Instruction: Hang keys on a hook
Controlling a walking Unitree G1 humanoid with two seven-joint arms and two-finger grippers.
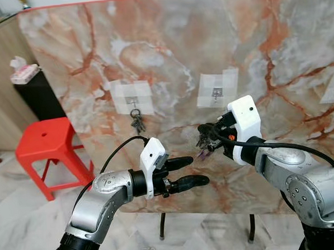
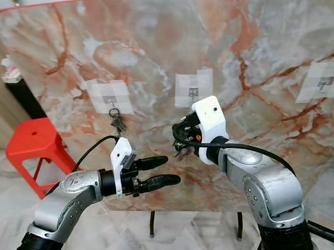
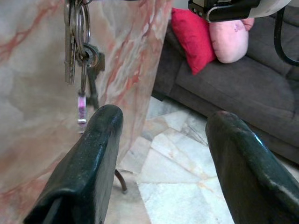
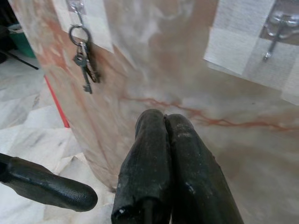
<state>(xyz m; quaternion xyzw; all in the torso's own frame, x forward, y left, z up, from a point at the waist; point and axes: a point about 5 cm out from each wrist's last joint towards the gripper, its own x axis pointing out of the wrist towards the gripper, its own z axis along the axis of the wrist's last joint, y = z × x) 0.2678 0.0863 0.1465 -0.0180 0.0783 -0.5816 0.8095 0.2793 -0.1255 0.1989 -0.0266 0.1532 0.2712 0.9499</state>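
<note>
An upright marble board carries taped-on metal hooks. One bunch of keys hangs on the left hook. The middle hook is bare. My right gripper is shut on a second bunch of keys, held a little below and left of the middle hook, close to the board. This bunch dangles with a small purple tag in the left wrist view. My left gripper is open, just below and left of the held keys, with nothing between its fingers.
A third hook sits at the board's right edge. A red plastic stool stands on the marble floor at the left, beside a dark cabinet with a tissue box. A grey sofa with red and pink cushions lies beyond the board's edge.
</note>
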